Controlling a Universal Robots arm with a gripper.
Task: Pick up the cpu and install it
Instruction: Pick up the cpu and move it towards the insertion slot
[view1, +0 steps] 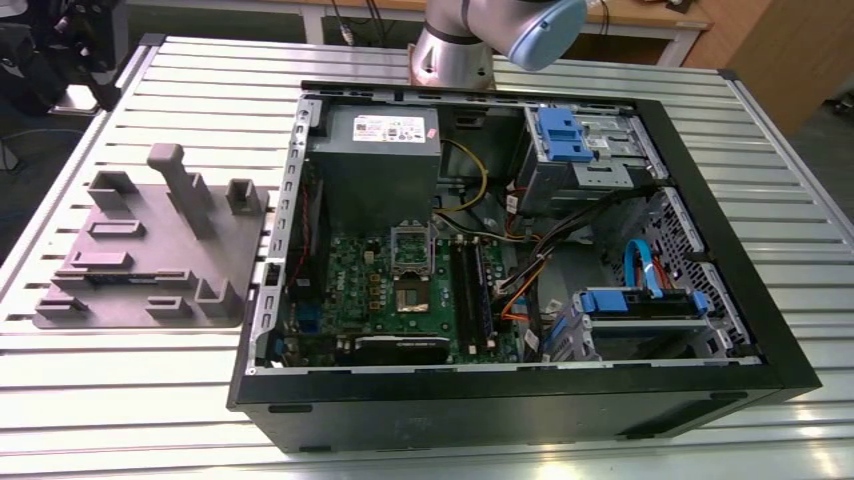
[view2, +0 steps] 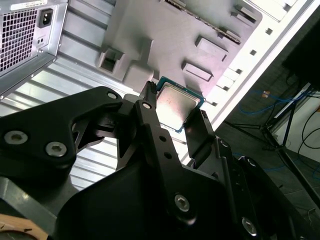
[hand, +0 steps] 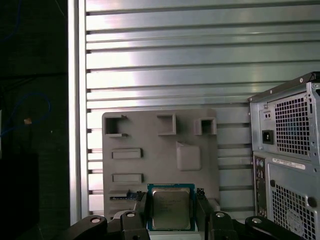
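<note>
Two black fingers (hand: 141, 206) of my gripper (hand: 171, 212) are closed on the cpu (hand: 171, 207), pinching it by opposite edges, well above the grey fixture tray (hand: 157, 167). Past one side of the tray the slatted metal table (hand: 200, 60) lies open and bare. At another side of the tray the table's edge drops to dark floor, and opposite that stands the computer case (hand: 290, 150), close beside the tray. The cpu is a flat square with a dull silvery lid inside a thin blue-green rim. It seems clear of the tray, though I cannot quite tell how deep my pads bite.
</note>
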